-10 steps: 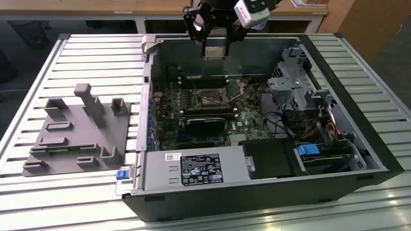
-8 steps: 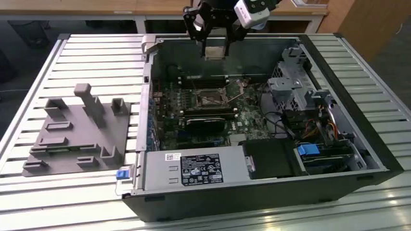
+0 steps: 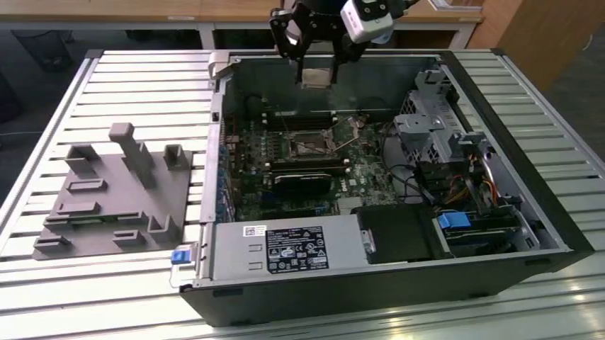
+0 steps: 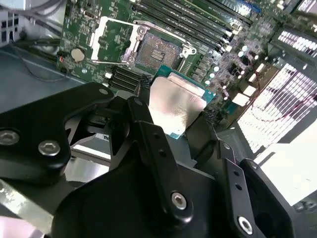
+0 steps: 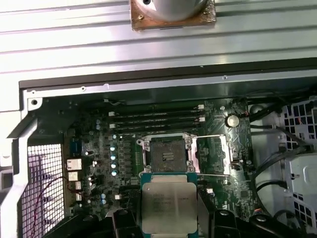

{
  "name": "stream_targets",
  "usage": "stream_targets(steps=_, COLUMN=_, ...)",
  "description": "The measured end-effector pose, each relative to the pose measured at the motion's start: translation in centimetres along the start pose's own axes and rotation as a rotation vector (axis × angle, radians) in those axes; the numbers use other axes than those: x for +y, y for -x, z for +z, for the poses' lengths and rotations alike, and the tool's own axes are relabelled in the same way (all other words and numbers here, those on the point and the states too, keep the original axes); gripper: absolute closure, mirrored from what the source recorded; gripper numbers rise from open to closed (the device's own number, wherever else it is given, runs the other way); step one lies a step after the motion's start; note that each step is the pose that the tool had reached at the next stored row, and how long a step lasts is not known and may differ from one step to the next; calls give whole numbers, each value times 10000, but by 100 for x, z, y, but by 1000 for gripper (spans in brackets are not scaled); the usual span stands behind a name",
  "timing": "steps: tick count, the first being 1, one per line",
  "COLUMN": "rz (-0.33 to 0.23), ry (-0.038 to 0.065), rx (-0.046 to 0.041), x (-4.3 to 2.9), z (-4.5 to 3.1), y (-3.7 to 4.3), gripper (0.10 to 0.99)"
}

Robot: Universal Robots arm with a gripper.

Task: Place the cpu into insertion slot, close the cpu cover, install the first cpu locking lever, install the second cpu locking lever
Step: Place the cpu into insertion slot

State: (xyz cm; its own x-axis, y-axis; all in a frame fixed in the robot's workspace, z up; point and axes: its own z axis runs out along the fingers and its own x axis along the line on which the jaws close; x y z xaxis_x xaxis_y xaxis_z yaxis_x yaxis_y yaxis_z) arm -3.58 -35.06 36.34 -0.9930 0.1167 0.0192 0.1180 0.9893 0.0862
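An open computer case point(image 3: 529, 212) lies on its side on a slatted metal table point(image 3: 142, 92). In the exterior view, the black claw point(image 3: 317, 69) hangs over the case's far edge, at about 12 o'clock in the picture. It is clamped on the cpu point(image 3: 317, 77), which sits flat between the two fingers at the claw's tip.

In both wrist views a dark finger pad point(image 5: 130, 197) presses against each of two opposite edges of the chip, and the other two edges are free. The chip is held in the air, clear of the motherboard point(image 3: 283, 191).

The cpu is a small flat square. Its face is a silvery-grey metal plate with stepped corners, and it catches a bright glare in the second wrist view. A thin green rim runs around the plate, and the faint print on the face is too small to read.

In the exterior view the insertion slot point(image 3: 307, 146) lies at about 6 o'clock from the chip, well apart from it, near the middle of the board. Its dark centre is uncovered inside a silvery metal rim. The cpu cover point(image 5: 213, 154), a thin metal frame with a large window, is swung open just beside the slot.

A grey moulded fixture point(image 3: 113, 198) rests on the table at about 9 o'clock from the case.
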Motion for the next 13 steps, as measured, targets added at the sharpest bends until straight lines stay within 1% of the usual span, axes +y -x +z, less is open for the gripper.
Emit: stream_targets(steps=13, rz=2209, ry=35, rx=-193, x=-2, z=16, y=0, gripper=549)
